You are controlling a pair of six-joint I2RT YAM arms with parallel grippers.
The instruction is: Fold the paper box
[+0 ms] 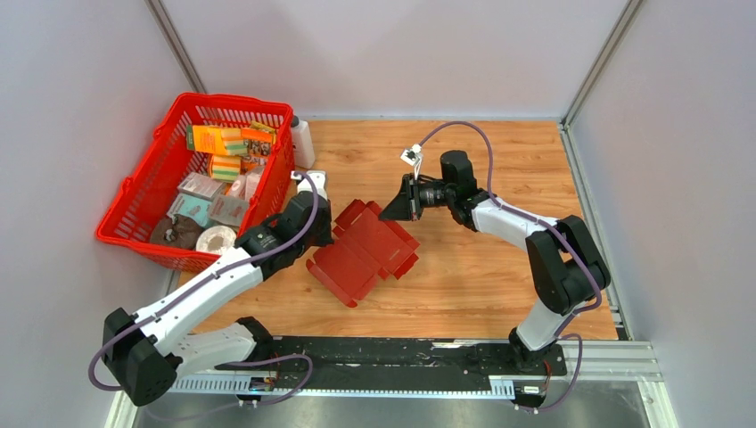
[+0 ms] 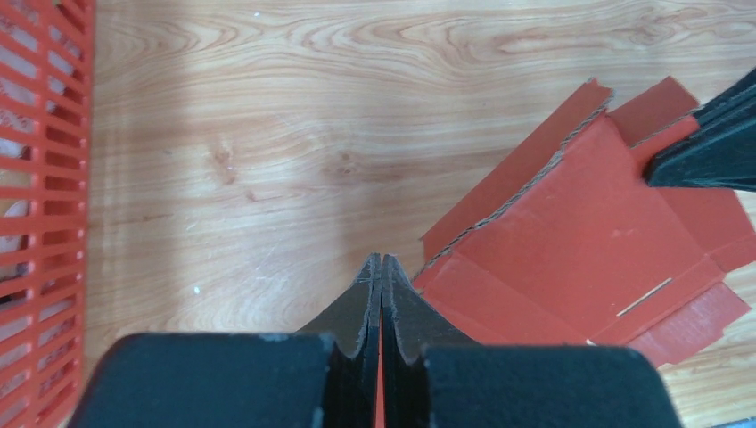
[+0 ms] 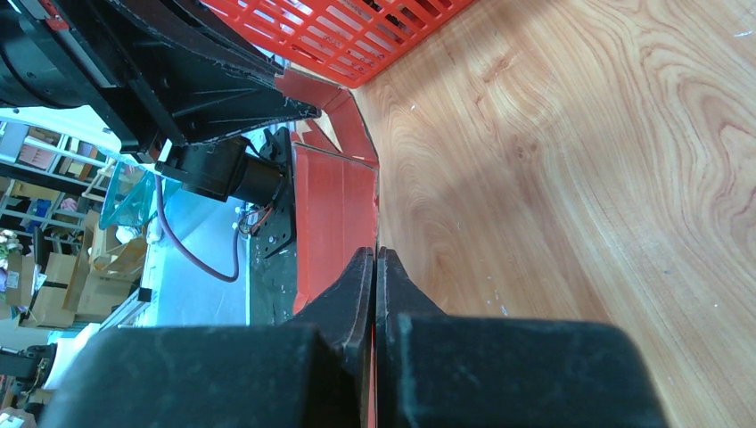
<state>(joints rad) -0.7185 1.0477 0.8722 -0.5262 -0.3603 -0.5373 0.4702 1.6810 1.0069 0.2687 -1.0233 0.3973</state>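
The paper box (image 1: 364,251) is a dark red die-cut cardboard sheet with tabs, spread out at the middle of the wooden table. My left gripper (image 1: 326,228) is at the sheet's left edge. In the left wrist view its jaws (image 2: 382,260) are pressed together with a thin red strip of the paper box (image 2: 579,241) between them. My right gripper (image 1: 393,210) is at the far right corner. Its jaws (image 3: 375,254) are also shut, pinching an edge of the paper box (image 3: 334,223). The right fingers (image 2: 704,147) show over the sheet's far tab.
A red mesh basket (image 1: 134,192) full of printed packages stands at the back left, close behind the left arm, also seen as the basket (image 2: 40,223) and the basket (image 3: 357,31). A white bottle (image 1: 302,143) stands beside it. Grey walls close in the table on three sides.
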